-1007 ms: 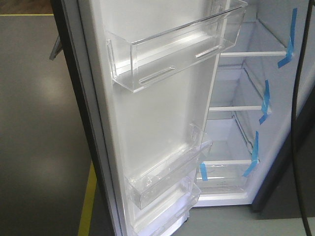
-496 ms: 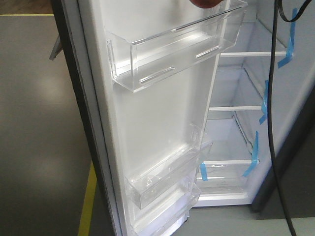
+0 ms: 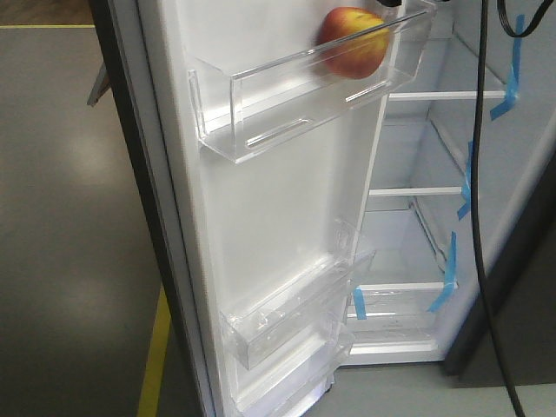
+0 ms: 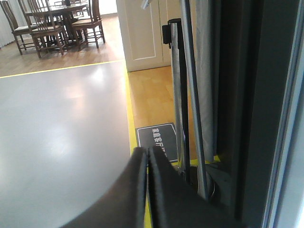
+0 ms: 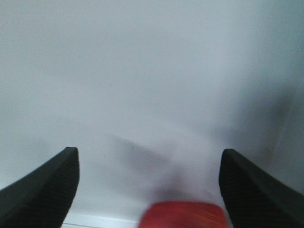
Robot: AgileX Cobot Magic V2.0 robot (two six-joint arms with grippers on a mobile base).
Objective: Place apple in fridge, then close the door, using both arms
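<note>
Right claw [image 5: 149, 153] wide open, apple [image 3: 352, 42] loose below it inside the door bin [image 3: 287, 97] rim; left claw [image 4: 145, 153] closed, empty.

Bright, even light; soft glare on the floor [image 4: 57, 123]; apple [image 5: 183, 214] blurred, right wrist view.

- A dark floor sign [image 4: 156, 138] with white characters lies flat on the wooden floor [image 4: 152, 95].
- A yellow line [image 4: 128, 107] runs just beside the sign's left edge.
- A glossy grey floor [image 4: 61, 142] spreads left of the sign, beyond that line.
- A cream panelled cabinet [image 4: 142, 33] stands behind the sign.
- Wooden chairs [image 4: 40, 28] around a table [image 4: 66, 7] stand far back, left of the sign.
</note>
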